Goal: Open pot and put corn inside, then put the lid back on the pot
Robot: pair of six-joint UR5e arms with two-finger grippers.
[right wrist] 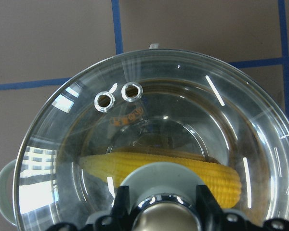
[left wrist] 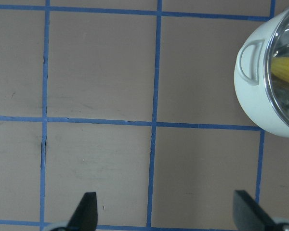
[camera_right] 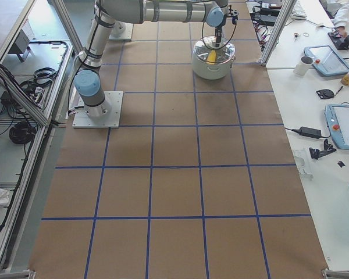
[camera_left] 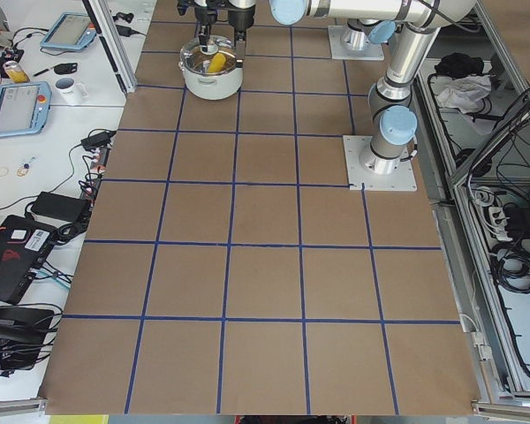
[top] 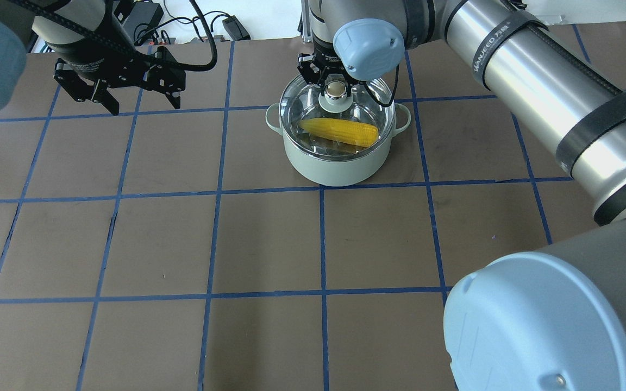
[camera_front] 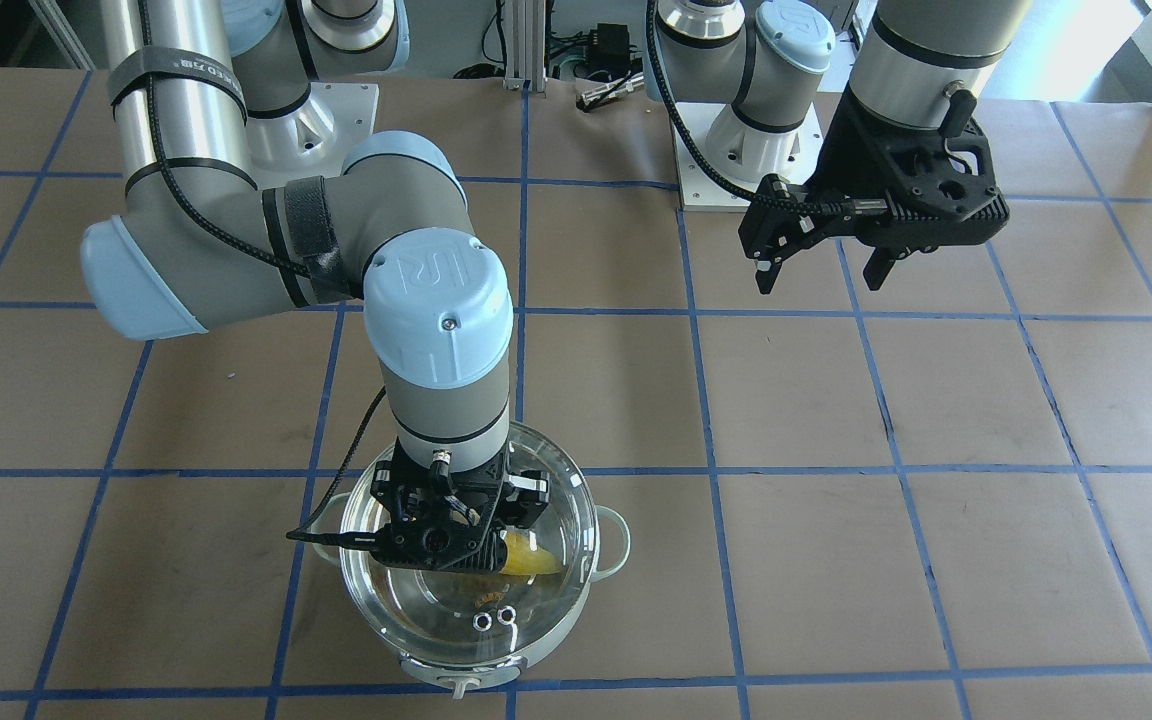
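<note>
Closest to the right wrist camera, the right gripper [right wrist: 159, 211] has its fingers [right wrist: 121, 204] pressed against either side of the beige knob [top: 336, 87], so it looks clamped on the lid [right wrist: 183, 110]. Through the glass the corn [top: 340, 132] lies flat across the floor of the pot [top: 335, 163], well below the dome and not propping it. The lid seems to sit on the rim all round, though whether it rests fully home cannot be told.

The risk lies in the letting go. If the wrist rises before the fingers part, the lid comes up with it, or the pot is dragged across the worktop [top: 269, 239]. If the lid is slightly off-centre, releasing it could leave it cocked on the rim or let it slip off.

The right arm reaches far out, its forearm level above the worktop and its wrist pointing straight down over the pot's centre.

Farther off, the left gripper [camera_front: 821, 270] hangs above bare worktop, well apart from the pot, wrist down, its fingers [left wrist: 88, 209] spread wide and holding nothing.
</note>
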